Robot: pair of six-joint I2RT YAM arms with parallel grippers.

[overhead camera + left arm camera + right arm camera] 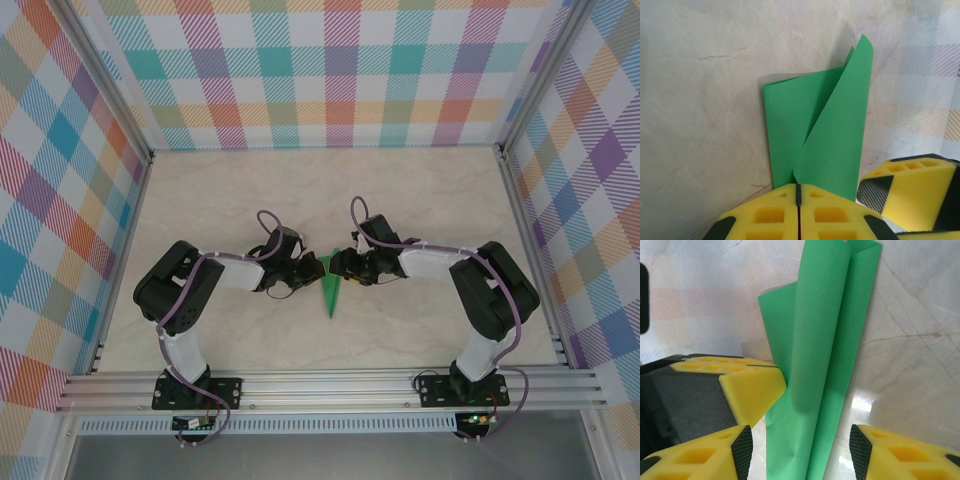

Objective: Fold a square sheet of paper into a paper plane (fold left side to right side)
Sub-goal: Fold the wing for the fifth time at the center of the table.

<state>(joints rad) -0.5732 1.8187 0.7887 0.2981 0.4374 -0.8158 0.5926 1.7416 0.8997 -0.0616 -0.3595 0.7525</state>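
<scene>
while the bright-green paper sheet (329,285), already a narrow layered dart, is lying mid-worktop (420,200), left jaws are sitting shut against its edge (pinch unclear); right jaws are straddling it open, empty. flaps (840,125) are standing loose; flattening seems left.

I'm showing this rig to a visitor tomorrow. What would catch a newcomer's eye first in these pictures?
First, the bright green folded paper, a narrow pointed strip lying at the middle of the pale marbled table. Up close, the left tool is shut at the paper's edge, while the right tool stands open astride it. Loud plaid walls ring it all.
</scene>
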